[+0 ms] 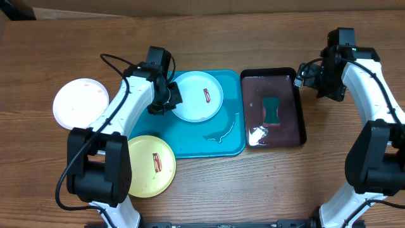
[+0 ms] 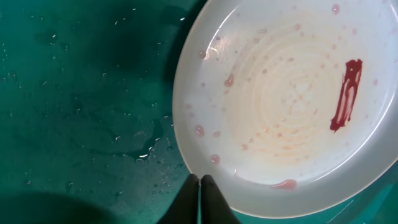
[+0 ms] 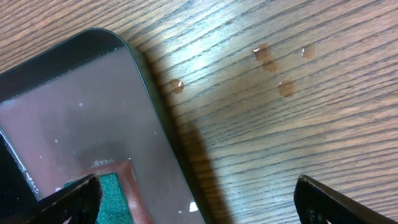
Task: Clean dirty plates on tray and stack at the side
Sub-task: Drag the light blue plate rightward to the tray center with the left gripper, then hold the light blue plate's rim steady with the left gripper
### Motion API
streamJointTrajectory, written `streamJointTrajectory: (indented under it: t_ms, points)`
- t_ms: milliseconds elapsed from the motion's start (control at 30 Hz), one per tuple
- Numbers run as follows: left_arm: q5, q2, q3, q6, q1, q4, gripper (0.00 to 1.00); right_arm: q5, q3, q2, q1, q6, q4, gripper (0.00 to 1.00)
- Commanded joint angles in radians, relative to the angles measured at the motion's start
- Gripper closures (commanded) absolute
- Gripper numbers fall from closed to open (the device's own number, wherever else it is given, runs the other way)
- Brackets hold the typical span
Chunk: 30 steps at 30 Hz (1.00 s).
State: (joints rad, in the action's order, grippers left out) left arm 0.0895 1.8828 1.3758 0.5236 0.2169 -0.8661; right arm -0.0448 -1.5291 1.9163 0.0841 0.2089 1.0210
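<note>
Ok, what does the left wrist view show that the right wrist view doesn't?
Left wrist only: the light cyan round plastic plate with its brown-red smear, lying on the wet turquoise plastic tray, left jaws shut at the plate's rim. Right wrist only: the black rectangular tray holding a green sponge, the wooden table, right jaws wide open. Shared: water droplets; no object appears in both.

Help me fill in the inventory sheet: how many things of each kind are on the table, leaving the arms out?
Plates: 3 (white plate, yellow-green plate, pale cyan plate)
Trays: 2 (blue tray, black tray)
Sponges: 1 (green sponge)
Total: 6
</note>
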Motion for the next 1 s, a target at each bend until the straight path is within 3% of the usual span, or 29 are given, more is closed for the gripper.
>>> streamJointTrajectory:
  t_ms: [0, 33, 67, 133, 300, 467, 700, 967]
  points:
    - [-0.031, 0.014, 0.010, -0.006, 0.013, 0.004, 0.67, -0.001, -0.010, -0.007, -0.002, 0.004, -0.003, 0.00]
    - [-0.040, 0.014, 0.004, -0.004, 0.013, 0.013, 0.54, -0.001, -0.010, -0.007, -0.002, 0.004, -0.003, 0.00]
    - [-0.048, 0.014, -0.011, 0.001, 0.013, 0.039, 0.48, -0.001, -0.010, -0.007, -0.002, 0.004, -0.003, 0.00]
    - [-0.049, 0.019, -0.031, 0.000, 0.013, 0.076, 0.48, -0.001, -0.010, -0.007, -0.002, 0.004, -0.003, 0.00]
    - [-0.125, 0.044, -0.038, -0.016, 0.010, 0.084, 0.56, -0.001, -0.010, -0.007, -0.002, 0.004, -0.003, 0.00]
    - [-0.134, 0.082, -0.038, -0.036, 0.010, 0.135, 0.57, -0.001, -0.010, -0.007, -0.002, 0.004, -0.003, 0.00]
    - [-0.116, 0.133, -0.038, -0.084, 0.010, 0.214, 0.76, -0.001, -0.010, -0.007, -0.002, 0.004, -0.003, 0.00]
    - [-0.113, 0.140, -0.038, -0.135, 0.008, 0.241, 0.81, -0.001, -0.010, -0.007, -0.002, 0.004, -0.003, 0.00]
